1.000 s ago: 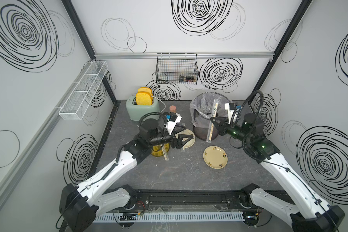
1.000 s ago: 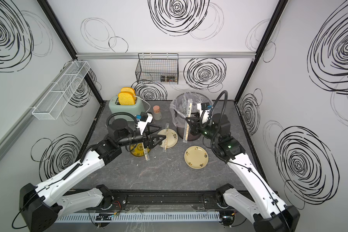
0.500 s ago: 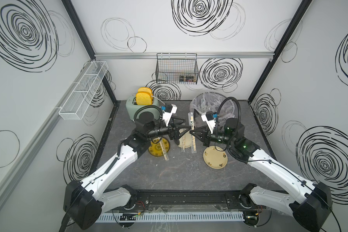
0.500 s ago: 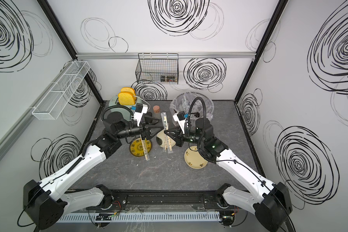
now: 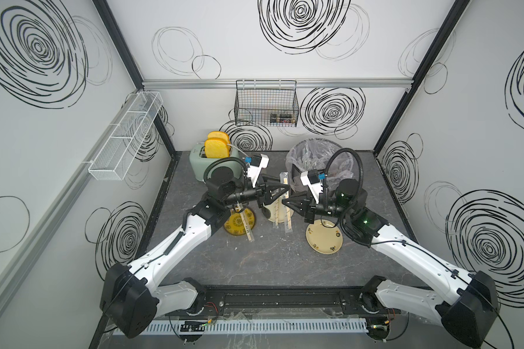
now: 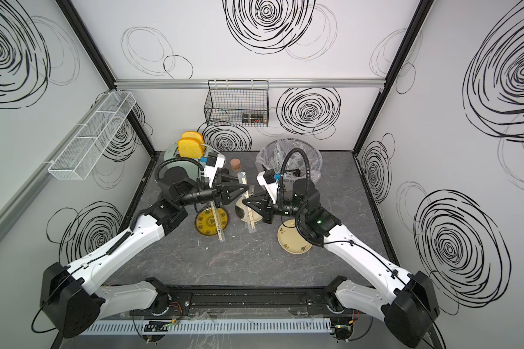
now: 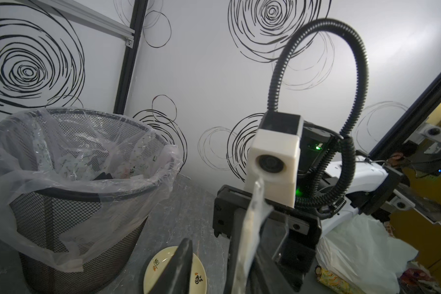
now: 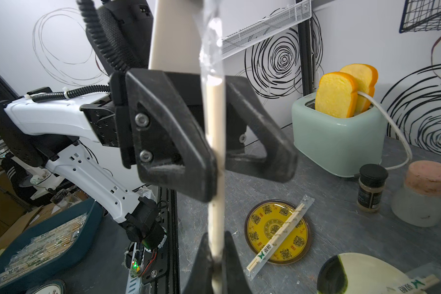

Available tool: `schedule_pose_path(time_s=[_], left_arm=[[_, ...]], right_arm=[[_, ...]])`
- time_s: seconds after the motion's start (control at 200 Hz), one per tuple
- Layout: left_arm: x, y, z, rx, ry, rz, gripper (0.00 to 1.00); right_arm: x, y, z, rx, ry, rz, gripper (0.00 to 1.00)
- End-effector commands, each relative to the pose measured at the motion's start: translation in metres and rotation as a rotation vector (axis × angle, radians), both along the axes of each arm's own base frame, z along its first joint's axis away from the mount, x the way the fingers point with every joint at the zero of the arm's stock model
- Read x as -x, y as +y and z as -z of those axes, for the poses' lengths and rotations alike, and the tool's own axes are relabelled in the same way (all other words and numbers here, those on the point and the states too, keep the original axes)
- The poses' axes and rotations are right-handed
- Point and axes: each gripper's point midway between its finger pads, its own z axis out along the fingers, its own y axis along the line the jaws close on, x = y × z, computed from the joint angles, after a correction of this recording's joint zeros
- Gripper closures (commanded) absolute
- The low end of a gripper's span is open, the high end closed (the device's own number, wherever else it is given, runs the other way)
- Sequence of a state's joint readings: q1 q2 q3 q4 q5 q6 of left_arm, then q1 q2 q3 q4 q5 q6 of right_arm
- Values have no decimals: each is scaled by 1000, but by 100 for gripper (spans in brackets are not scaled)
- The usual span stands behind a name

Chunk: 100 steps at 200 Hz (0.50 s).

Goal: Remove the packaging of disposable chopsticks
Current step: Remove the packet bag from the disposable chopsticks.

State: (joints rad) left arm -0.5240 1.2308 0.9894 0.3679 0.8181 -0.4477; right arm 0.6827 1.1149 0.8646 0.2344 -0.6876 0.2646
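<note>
Between my two pincers, the held pair (image 8: 215, 122) of chopsticks stands upright: left pincer (image 8: 218, 168) still closing around its middle, right pincer (image 8: 216, 257) clamped just below that. Above the left pincer its clear sleeve (image 8: 210, 51) is still on. Below the pincers, a second pair (image 8: 280, 234) lies sleeved across the yellow plate (image 8: 298, 244), a third pair (image 8: 423, 281) on the cream-and-black plate (image 8: 367, 269). My read: nothing unwrapped yet, first strip-off only set up.
</note>
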Motion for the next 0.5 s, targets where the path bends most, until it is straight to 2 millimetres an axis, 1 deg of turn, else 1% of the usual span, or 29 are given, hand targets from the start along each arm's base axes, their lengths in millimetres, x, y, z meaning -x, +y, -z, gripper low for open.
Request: schedule_pose_path(time_s=[0.0, 0.055, 0.08, 0.09, 0.1, 0.175, 0.255, 0.285, 0.335, 0.385, 0.415, 0.495], left_arm=[[6, -3, -22, 40, -68, 26, 74], [6, -3, -21, 34, -67, 29, 87], [6, -3, -21, 32, -70, 28, 94], [6, -3, -21, 31, -72, 27, 95], [6, -3, -21, 30, -74, 26, 100], [8, -1, -25, 37, -88, 24, 100], [8, 0, -26, 34, -84, 21, 100], [8, 0, -27, 27, -107, 19, 100], [7, 2, -28, 27, -111, 13, 100], [6, 3, -28, 28, -112, 6, 100], [4, 4, -29, 31, -113, -1, 100], [2, 6, -34, 39, -116, -5, 100]], right_arm=[[5, 5, -3, -17, -25, -29, 100], [5, 6, -5, -21, -26, -28, 100], [5, 6, -4, -22, -24, -26, 100], [4, 6, -4, -21, -23, -25, 100], [4, 6, -4, -21, -23, -24, 100], [2, 6, -1, -16, -18, -11, 100], [-3, 4, 5, -5, -4, 24, 100], [-6, 3, 7, -1, 3, 44, 100], [-12, 0, 11, 6, 11, 82, 88], [-18, -4, 17, 16, 20, 122, 84], [-18, -5, 19, 18, 22, 126, 82], [-18, -8, 27, 23, 36, 124, 68]])
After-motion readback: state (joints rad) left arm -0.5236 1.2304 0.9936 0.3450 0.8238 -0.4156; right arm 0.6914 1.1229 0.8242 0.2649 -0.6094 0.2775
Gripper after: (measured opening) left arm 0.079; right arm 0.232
